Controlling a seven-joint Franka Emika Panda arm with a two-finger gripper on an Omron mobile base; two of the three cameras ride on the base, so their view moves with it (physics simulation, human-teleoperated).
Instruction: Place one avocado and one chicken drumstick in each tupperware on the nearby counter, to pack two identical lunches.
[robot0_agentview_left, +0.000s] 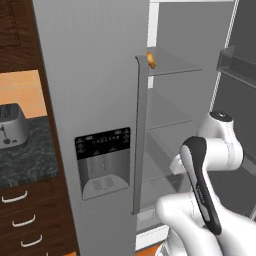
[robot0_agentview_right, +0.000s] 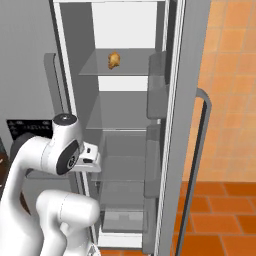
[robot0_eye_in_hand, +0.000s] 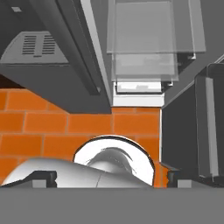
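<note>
The white arm is folding back on itself in front of the open fridge (robot0_agentview_right: 165, 30), its elbow raised and its hand pointing down at the orange floor (robot0_eye_in_hand: 52, 127). The pincer (robot0_eye_in_hand: 107, 178) is standing wide open, holding nothing. A chicken drumstick (robot0_agentview_right: 114, 60) is lying on an upper glass shelf (robot0_agentview_right: 135, 70). The surface (robot0_agentview_left: 25, 150) is carrying a toaster (robot0_agentview_left: 12, 125), left of the fridge.

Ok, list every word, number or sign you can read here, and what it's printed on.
No text can be read.
Dispenser panel on the fridge door: rows of small light markings, too small and blurred to read.
Toaster on the counter: no label visible.
</note>
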